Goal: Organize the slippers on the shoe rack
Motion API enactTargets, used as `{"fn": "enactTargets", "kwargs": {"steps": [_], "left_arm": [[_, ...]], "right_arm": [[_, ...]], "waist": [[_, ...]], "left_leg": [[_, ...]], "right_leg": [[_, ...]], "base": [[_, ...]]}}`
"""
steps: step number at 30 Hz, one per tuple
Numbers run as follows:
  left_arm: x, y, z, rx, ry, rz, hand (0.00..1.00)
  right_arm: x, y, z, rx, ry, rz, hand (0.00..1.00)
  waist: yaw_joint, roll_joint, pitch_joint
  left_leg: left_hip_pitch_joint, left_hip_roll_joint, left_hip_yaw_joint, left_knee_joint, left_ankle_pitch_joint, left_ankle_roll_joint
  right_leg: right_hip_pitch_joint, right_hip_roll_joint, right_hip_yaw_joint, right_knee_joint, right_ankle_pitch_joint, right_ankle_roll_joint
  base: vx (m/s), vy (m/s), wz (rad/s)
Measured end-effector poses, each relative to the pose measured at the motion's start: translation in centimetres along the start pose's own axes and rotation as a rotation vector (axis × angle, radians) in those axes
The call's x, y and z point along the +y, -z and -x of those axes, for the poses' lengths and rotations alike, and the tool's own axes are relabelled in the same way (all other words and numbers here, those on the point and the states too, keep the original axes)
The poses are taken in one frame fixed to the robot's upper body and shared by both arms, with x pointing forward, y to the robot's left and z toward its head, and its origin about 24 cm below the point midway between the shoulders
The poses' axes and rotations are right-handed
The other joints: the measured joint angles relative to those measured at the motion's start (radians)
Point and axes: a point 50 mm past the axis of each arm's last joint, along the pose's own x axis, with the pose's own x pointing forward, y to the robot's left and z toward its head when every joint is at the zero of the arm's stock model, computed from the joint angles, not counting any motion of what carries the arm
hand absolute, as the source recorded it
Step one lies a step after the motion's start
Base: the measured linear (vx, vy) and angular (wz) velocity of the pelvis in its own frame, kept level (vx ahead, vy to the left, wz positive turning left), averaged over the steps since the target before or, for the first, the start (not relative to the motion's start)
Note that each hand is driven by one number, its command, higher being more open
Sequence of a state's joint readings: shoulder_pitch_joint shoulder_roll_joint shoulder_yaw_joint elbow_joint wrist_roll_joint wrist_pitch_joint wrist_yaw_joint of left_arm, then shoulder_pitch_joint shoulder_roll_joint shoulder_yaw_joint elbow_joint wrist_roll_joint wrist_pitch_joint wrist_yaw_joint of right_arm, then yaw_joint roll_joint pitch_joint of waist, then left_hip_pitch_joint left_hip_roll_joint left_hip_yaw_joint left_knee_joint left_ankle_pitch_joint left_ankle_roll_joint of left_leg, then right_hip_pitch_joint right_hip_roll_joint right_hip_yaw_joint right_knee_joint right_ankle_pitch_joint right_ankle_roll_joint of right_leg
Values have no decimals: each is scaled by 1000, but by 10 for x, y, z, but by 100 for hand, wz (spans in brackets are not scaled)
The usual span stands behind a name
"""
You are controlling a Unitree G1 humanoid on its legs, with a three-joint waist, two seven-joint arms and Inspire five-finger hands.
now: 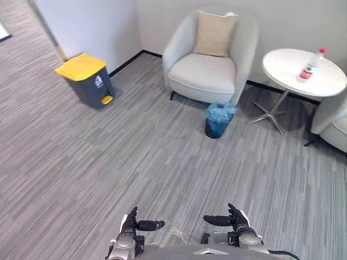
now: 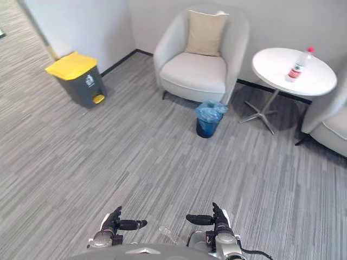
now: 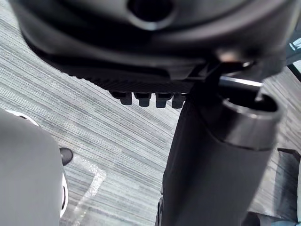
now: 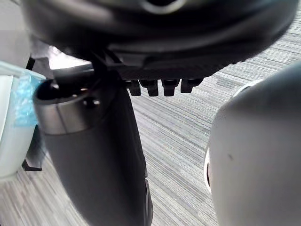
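Hanging low in front of me, my left hand (image 1: 132,223) and right hand (image 1: 234,219) are well apart above the grey carpet (image 1: 135,157), thumbs turned toward each other. Both look relaxed and open, as far as I can tell, holding nothing. Ahead, 1 pale armchair (image 1: 203,73) holds a beige cushion (image 1: 214,33). A blue-lined wastebasket (image 1: 218,120) stands just before it and a yellow-lidded bin (image 1: 87,78) is off to the left. At right, 1 bottle (image 1: 310,66) stands on the round white table (image 1: 284,65).
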State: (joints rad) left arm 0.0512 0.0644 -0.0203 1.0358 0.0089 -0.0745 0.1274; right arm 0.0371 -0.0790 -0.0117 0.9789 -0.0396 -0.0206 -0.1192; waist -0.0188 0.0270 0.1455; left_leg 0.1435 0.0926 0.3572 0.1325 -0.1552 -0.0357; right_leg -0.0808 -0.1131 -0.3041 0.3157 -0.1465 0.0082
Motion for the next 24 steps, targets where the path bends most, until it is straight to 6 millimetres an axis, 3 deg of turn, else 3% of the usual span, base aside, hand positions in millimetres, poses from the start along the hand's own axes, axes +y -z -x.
{"fn": "enactTargets", "kwargs": {"steps": [3, 7, 9, 10, 14, 15, 16, 17, 21, 24], "left_arm": [[0, 0, 0, -1, 6, -4, 100], [3, -5, -2, -15, -4, 2, 100], [1, -8, -2, -19, 2, 4, 100], [0, -8, -2, -21, 3, 4, 100], [0, -11, -2, -31, 2, 11, 100], [-1, -11, -2, -32, 3, 13, 100], [-6, -9, -2, -26, 12, 26, 100], [-7, -9, -1, -23, 16, 36, 100], [0, -8, -2, -18, -1, 29, 100], [-1, -5, -1, -6, 3, 25, 100]], "right_arm": [[-1, 1, -1, 13, -2, 19, 100], [-1, 2, -2, 26, -2, 23, 100], [-2, 3, -2, 32, 4, 19, 100], [-7, 4, -2, 35, 20, 16, 100], [-15, 5, -2, 41, 57, -11, 100], [-16, 6, -2, 43, 61, -16, 100], [-20, 7, -2, 45, 71, -13, 100], [-18, 6, -2, 44, 69, -19, 100], [-5, 12, 1, 56, 44, -54, 100], [-8, 17, 2, 72, 52, -70, 100]], "waist": [[10, 5, 2], [27, 2, 18], [38, 6, 24], [39, 8, 25], [43, 10, 29], [43, 15, 31], [45, 43, 29], [45, 50, 29], [46, 0, 13], [47, 7, 2]], "left_leg": [[-26, 37, 7, 62, 5, -8], [-104, 118, 7, 317, -10, -20], [-126, 94, -103, 355, -68, -18], [-143, 46, -198, 325, -107, -31], [-198, -51, -412, 189, -108, -40], [-199, -55, -438, 161, -102, -38], [-194, -36, -447, 134, -24, -33], [-185, -31, -417, 137, -4, -27], [-112, -53, -363, 54, 7, -3], [-52, -58, -340, 4, 13, -3]], "right_leg": [[19, 45, 31, -73, 35, -18], [68, 111, 135, -172, 87, -48], [67, 126, 202, -175, 84, -53], [69, 131, 263, -178, 89, -55], [66, 133, 375, -173, 89, -47], [67, 138, 386, -170, 86, -41], [72, 165, 418, -163, 80, -27], [88, 165, 433, -163, 81, -16], [84, 135, 451, -137, 48, 7], [104, 131, 450, -135, 39, 10]], "base": [[-13, -133, -42], [-13, -136, -75], [8, -25, -122], [26, 35, -104], [59, 111, -95], [95, 227, -93], [122, 263, -83], [133, 229, -77], [201, 120, -35], [188, 40, -22]]}}
